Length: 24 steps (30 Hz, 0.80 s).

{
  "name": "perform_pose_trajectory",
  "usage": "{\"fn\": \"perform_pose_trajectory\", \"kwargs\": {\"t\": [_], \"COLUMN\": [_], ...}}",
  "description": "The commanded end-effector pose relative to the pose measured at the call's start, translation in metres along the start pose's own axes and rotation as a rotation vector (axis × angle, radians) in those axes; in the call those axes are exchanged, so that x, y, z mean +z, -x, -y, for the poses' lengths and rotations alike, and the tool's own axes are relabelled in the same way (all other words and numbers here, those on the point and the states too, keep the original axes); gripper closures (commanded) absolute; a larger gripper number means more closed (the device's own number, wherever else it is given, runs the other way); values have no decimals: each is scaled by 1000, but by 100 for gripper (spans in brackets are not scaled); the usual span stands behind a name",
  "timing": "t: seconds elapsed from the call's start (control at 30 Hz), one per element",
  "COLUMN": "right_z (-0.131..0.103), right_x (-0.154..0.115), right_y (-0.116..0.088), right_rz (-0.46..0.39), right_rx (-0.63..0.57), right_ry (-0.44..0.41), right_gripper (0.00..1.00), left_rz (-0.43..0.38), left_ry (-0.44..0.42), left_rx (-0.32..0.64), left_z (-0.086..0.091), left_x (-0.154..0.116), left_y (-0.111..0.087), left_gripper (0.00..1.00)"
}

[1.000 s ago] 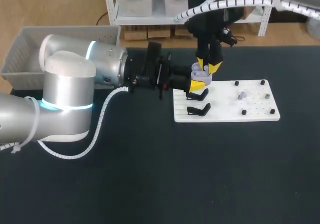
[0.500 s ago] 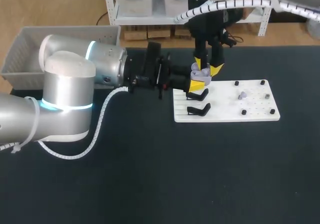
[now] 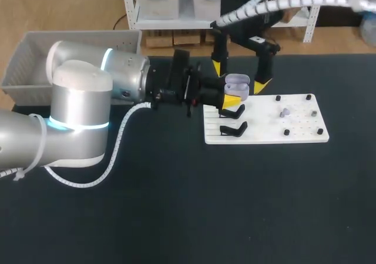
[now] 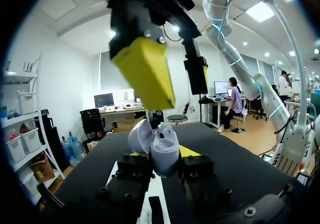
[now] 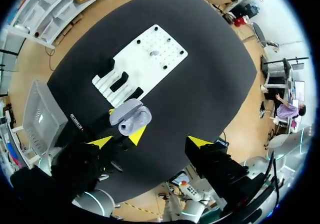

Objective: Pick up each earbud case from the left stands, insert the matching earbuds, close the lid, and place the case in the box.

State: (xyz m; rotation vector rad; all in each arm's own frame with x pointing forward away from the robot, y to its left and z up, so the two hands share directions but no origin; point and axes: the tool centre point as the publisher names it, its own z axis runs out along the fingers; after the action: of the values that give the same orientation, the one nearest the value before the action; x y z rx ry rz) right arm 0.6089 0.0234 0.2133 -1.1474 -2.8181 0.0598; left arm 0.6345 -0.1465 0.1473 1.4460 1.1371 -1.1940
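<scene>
A lilac earbud case [image 3: 237, 86] with its lid up is held over the white board's [image 3: 294, 132] left end, my left gripper [image 3: 233, 93] shut on its body. In the left wrist view the case [image 4: 163, 145] sits between my yellow fingertips [image 4: 191, 151], one earbud showing in its top. My right gripper [image 3: 239, 77] hangs just above it, open wide, one finger on each side and clear of the case. From the right wrist the case [image 5: 131, 117] lies below my spread gripper [image 5: 150, 142]. One lilac earbud [image 3: 284, 112] rests on the board.
Three black stands [image 3: 234, 129] sit at the board's left end, below the held case. Small black pegs [image 3: 286, 132] dot the board's right part. A grey basket [image 3: 35, 58] stands at the table's back left, behind my left arm.
My right gripper has gone from nearly shut at the case's top to wide open and has lifted slightly. The left gripper and the case have not moved.
</scene>
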Motion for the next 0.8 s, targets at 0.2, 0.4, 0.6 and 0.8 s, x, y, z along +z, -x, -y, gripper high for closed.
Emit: {"fn": "perform_pose_trajectory", "kwargs": {"t": [0.2, 0.4, 0.6, 0.8], "right_z": [81, 106, 117, 107], "right_x": [-8, -2, 7, 27], "right_y": [8, 33, 65, 98], "right_rz": [195, 221, 197, 146], "right_rx": [-97, -67, -60, -98], "right_ry": [378, 406, 444, 431], "right_gripper": [0, 0, 0, 0], "left_rz": [-1, -1, -1, -1], "left_ry": [3, 3, 3, 3], "left_rx": [1, 1, 1, 1], "left_z": [1, 1, 1, 1], "left_x": [0, 0, 0, 0], "left_y": [0, 0, 0, 0], "left_gripper": [100, 100, 100, 100]}}
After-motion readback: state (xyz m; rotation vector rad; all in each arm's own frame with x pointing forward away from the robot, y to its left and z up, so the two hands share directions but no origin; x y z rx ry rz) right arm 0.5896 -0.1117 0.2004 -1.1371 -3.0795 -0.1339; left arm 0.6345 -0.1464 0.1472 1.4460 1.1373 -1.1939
